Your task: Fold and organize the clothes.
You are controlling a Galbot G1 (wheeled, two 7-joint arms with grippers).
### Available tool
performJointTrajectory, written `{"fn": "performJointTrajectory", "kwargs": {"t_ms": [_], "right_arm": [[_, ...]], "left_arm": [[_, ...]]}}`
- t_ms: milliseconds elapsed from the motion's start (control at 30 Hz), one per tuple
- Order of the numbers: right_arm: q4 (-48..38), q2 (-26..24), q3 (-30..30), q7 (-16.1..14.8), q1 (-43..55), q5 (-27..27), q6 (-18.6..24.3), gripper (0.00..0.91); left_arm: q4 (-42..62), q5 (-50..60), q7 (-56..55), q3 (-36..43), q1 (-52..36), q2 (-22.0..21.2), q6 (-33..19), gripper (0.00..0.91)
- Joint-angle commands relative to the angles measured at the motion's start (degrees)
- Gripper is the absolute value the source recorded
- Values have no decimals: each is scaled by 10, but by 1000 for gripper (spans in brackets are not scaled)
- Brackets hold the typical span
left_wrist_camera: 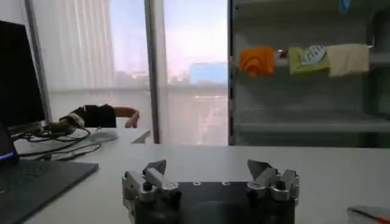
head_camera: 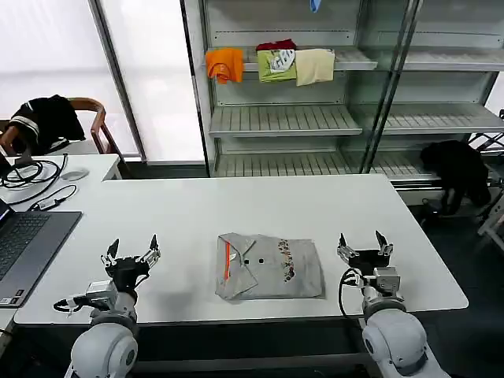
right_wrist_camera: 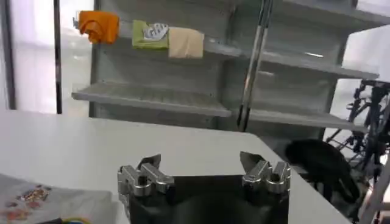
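Observation:
The grey polo shirt (head_camera: 269, 267) lies folded into a rough square near the front edge of the white table (head_camera: 236, 209), its orange placket stripe on its left side and a small multicoloured print to the right. A corner of it shows in the right wrist view as the shirt (right_wrist_camera: 36, 204). My left gripper (head_camera: 132, 249) stands open to the left of the shirt, apart from it, and appears in its own wrist view as the left gripper (left_wrist_camera: 208, 168). My right gripper (head_camera: 363, 240) stands open to the shirt's right; in its wrist view the right gripper (right_wrist_camera: 200, 163) holds nothing.
A laptop (head_camera: 22, 248), cables and a mouse (head_camera: 73, 174) occupy the table's left end. Behind the table a metal shelf unit (head_camera: 315, 118) carries orange (head_camera: 225, 64), green (head_camera: 277, 65) and cream (head_camera: 315, 66) garments. Black clothing hangs on a chair (head_camera: 47, 120) at back left.

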Motion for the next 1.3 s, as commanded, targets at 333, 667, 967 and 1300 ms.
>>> {"fn": "performJointTrajectory", "kwargs": {"t_ms": [333,667,967,1300], "right_arm": [[21,-13,33,-6,-22,5,1,907],[30,-10,35,-6,-25,5,1,907],[32,-10,33,-6,-26,5,3,907],[30,-10,35,-7,-23,5,2,907]], "left_arm": [[7,-5,-1,2,4,-5,-2,907],[2,-5,-2,9,4,-8,-3,907],[-13,12,4,3,5,-11,12,907],[-4,7,4,10,-4,-15,13,907]]}}
